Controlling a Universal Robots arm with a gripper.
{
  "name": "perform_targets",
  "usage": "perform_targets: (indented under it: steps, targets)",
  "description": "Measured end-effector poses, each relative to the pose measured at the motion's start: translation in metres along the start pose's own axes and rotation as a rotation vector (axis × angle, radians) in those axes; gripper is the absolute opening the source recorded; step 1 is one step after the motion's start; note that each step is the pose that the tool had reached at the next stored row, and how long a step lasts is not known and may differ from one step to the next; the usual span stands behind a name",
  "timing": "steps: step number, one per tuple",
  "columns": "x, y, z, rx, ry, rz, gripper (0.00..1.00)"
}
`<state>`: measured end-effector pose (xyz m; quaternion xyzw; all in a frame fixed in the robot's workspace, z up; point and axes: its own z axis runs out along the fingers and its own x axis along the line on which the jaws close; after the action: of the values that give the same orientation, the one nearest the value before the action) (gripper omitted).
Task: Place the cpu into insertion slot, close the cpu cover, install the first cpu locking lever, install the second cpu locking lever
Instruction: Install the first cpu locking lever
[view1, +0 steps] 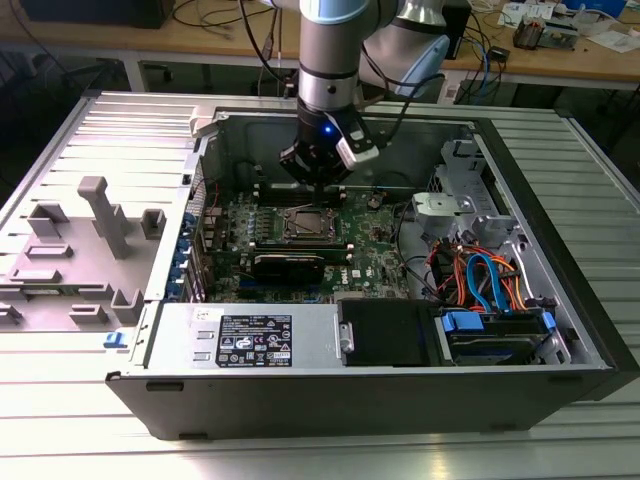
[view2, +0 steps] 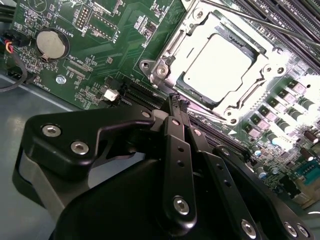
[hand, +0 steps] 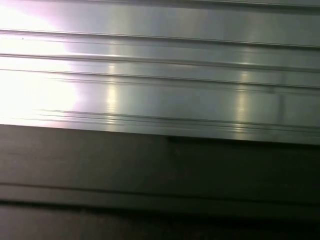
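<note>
cpu (view2: 217, 62): seated in the insertion slot (view2: 146, 66), silver top showing.
cpu cover (view2: 172, 50): lying flat, framing the cpu.
gripper (view2: 176, 102): fingers pressed together, holding nothing, at the slot's 12 o'clock in the exterior view.
motherboard (view1: 375, 250): green, around the slot.

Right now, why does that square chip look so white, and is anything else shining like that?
In the second wrist view, glare whitens the cpu and the silver cpu cover framing it; in the first wrist view, a ribbed metal surface throws back bright streaks; in the exterior view, light is uneven and the cpu looks dull grey.
</note>
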<state>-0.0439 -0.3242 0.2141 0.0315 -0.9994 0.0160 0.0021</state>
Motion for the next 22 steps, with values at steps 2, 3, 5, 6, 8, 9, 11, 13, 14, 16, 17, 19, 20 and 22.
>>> perform_targets:
  steps: [2, 3, 5, 6, 8, 9, 11, 13, 14, 16, 17, 19, 20, 22]
  targets:
    - [-0.0004, 0.0004, 0.0009, -0.0004, -0.0011, 0.002, 0.11]
    - [-0.0003, 0.0003, 0.001, -0.0002, -0.0009, 0.004, 0.11]
    - [-0.0002, 0.0002, 0.0017, 0.0004, -0.0004, 0.01, 0.11]
    - [-0.0002, 0.0003, 0.0021, 0.0004, -0.0004, 0.013, 0.11]
    - [-0.0007, 0.0005, 0.0038, 0.0001, -0.0003, 0.018, 0.11]
    - [-0.0014, 0.0005, 0.0047, 0.0, -0.0003, 0.02, 0.11]
    - [-0.0019, 0.0004, 0.0052, 0.0002, -0.0001, 0.021, 0.11]
    - [-0.0021, 0.0003, 0.0053, 0.0008, 0.0002, 0.028, 0.11]
    - [-0.002, 0.0002, 0.0053, 0.001, 0.0004, 0.034, 0.11]
    - [-0.002, 0.0001, 0.0055, 0.0013, 0.0012, 0.05, 0.11]
    - [-0.0019, 0.0, 0.0055, 0.0015, 0.0014, 0.053, 0.11]
    - [-0.002, 0.0001, 0.0064, 0.0015, 0.0014, 0.055, 0.11]
    - [-0.002, 0.0, 0.0068, 0.0014, 0.0015, 0.057, 0.11]
    - [-0.0021, 0.0, 0.0079, 0.0015, 0.0017, 0.06, 0.11]
